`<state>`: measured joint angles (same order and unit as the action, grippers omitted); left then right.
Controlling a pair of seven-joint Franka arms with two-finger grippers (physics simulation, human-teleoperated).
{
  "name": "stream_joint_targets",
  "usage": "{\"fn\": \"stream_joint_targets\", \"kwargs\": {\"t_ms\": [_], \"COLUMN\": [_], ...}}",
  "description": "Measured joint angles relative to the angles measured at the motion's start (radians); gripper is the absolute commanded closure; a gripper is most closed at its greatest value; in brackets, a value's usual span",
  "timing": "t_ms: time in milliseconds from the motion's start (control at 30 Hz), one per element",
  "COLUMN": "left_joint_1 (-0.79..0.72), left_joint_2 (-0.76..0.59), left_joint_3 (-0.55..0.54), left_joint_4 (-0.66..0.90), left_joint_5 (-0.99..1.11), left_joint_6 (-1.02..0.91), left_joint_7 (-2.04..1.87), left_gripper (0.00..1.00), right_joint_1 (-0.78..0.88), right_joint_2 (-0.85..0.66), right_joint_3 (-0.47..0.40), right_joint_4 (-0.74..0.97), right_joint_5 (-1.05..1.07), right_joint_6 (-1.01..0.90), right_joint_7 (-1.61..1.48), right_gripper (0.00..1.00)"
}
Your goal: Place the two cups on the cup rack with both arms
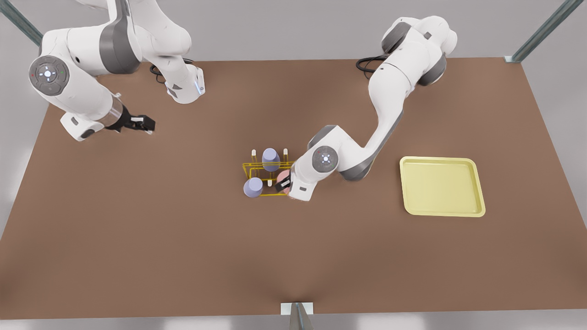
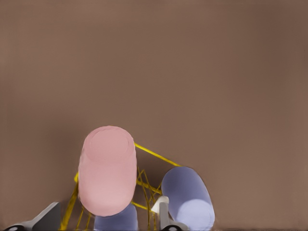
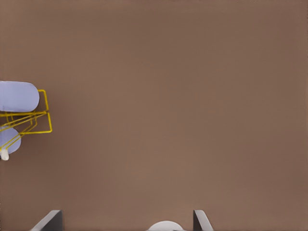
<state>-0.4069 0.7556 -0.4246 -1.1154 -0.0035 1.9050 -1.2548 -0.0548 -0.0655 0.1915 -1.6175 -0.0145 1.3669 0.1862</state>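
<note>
pink cup [image 2: 107, 171] at rack [image 1: 270, 176] edge

High front view, wrist views share rack [image 1: 268, 176]

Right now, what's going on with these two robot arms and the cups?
The left gripper is at the yellow cup rack, its fingers around the pink cup, apparently setting it on a peg. Two lavender cups already sit on the rack. The right gripper waits open, off toward the front view's left. A pale yellow tray lies empty.
</note>
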Motion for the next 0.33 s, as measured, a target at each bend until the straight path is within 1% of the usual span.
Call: {"fn": "stream_joint_targets", "kwargs": {"t_ms": [67, 133, 233, 267, 300, 333], "left_joint_1": [0.004, 0.051, 0.262, 0.264, 0.232, 0.227], "left_joint_2": [-0.094, -0.139, -0.239, -0.361, -0.464, -0.51], "left_joint_3": [0.001, 0.003, 0.008, 0.098, 0.218, 0.297], "left_joint_4": [0.064, 0.118, 0.14, -0.012, -0.148, -0.215], "left_joint_5": [0.022, 0.04, 0.115, 0.151, 0.151, 0.142], "left_joint_6": [-0.148, -0.292, -0.476, -0.493, -0.496, -0.503], "left_joint_7": [-0.001, 0.013, 0.146, 0.209, 0.271, 0.33], "left_gripper": [0.0, 0.0, 0.0, 0.0, 0.0, 0.0], "right_joint_1": [-0.012, -0.031, -0.046, -0.043, -0.036, -0.029], "right_joint_2": [-0.021, -0.034, -0.044, -0.048, -0.053, -0.056], "right_joint_3": [-0.017, -0.031, -0.038, -0.038, -0.039, -0.039], "right_joint_4": [0.014, 0.018, 0.017, 0.017, 0.017, 0.016], "right_joint_5": [-0.002, -0.002, -0.003, -0.003, -0.003, -0.004], "right_joint_6": [-0.002, -0.004, -0.009, -0.01, -0.012, -0.013], "right_joint_7": [-0.007, -0.014, -0.023, -0.026, -0.028, -0.031], "right_gripper": [0.0, 0.0, 0.0, 0.0, 0.0, 0.0]}}
